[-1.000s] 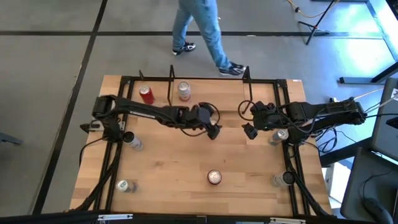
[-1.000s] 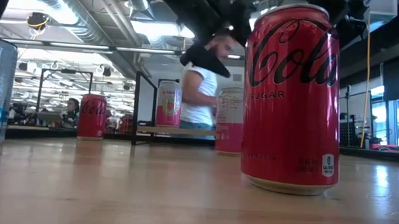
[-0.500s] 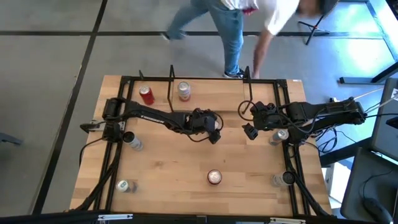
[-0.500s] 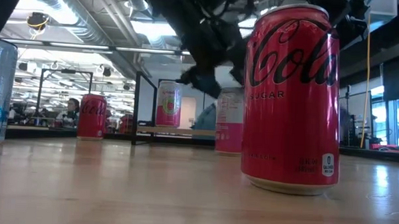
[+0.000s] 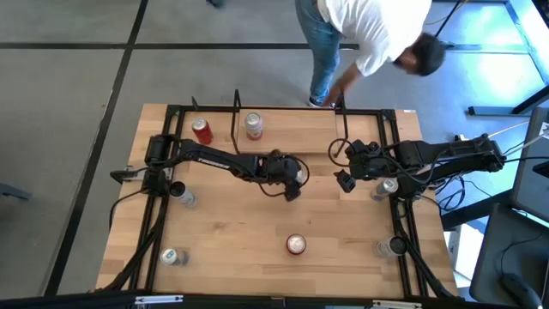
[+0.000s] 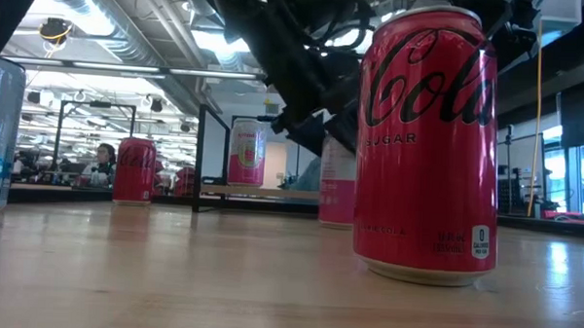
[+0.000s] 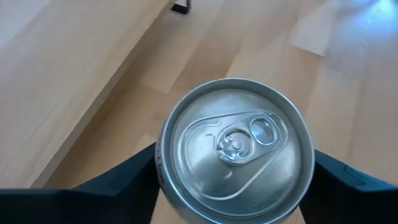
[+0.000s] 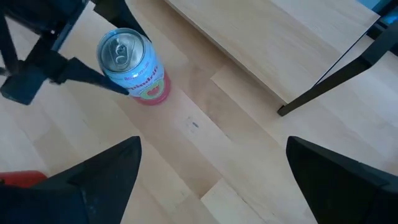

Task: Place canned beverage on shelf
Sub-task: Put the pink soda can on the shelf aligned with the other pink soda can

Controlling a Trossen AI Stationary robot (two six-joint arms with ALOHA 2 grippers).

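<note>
Lowered left tool (image 8: 59, 65) astride pink can (image 8: 134, 65)

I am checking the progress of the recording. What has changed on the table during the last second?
The left gripper came down around the pink can on the table before the shelf; its fingers flank it. A person bent over the far edge. The right gripper and the other cans stayed put.

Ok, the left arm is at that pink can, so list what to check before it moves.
1. Left tool around can: ok.
2. Can upright on table: ok.
3. Firm hold on can: cannot tell.
4. Bare board free on shelf: ok.
5. Right tool open, apart from can: ok.
6. Shelf side free of people: not ok, a person leans in there.
</note>
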